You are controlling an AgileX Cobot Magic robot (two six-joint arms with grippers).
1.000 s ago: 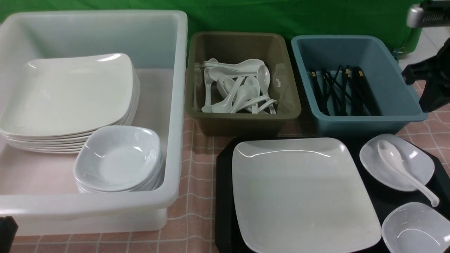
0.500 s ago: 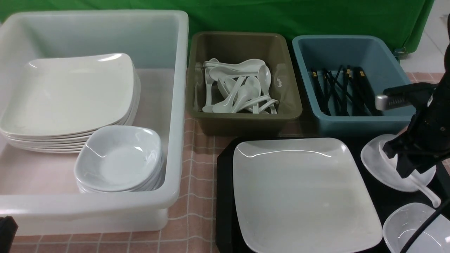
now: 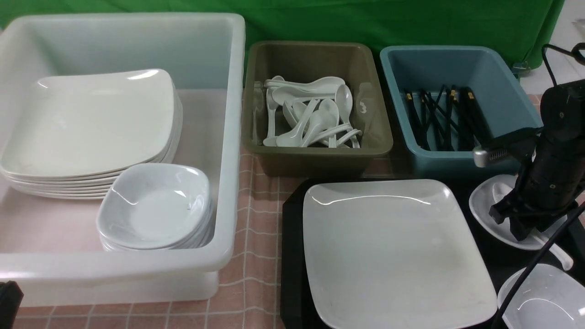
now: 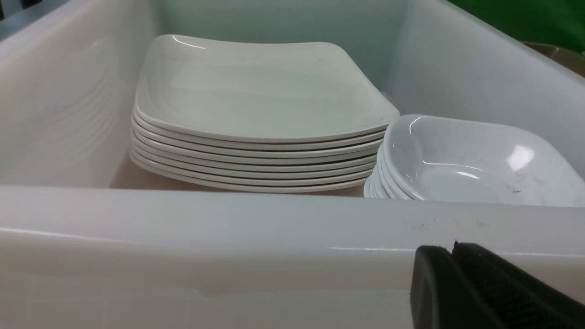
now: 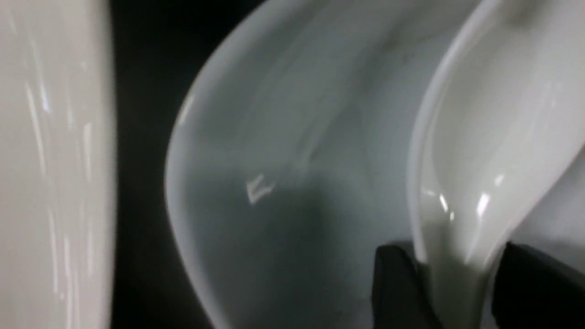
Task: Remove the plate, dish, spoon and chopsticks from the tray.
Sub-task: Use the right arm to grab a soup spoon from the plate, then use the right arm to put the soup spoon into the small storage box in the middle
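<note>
- The black tray (image 3: 292, 256) carries a glossy white square plate (image 3: 393, 251) with rounded corners, filling its left part.
- On the tray's right side, a smooth white soup spoon (image 3: 500, 189) lies in a small rounded dish (image 3: 484, 205).
- My right claw (image 5: 457, 274) has one black finger on each side of the spoon's handle; I cannot tell whether it pinches.
- My left claw (image 4: 452, 256), fingers pressed together, waits well left of the tray.

On the tray (image 3: 290, 256), the plate (image 3: 397, 256) lies left of the dish (image 3: 482, 208) holding the spoon (image 3: 558, 256).
</note>
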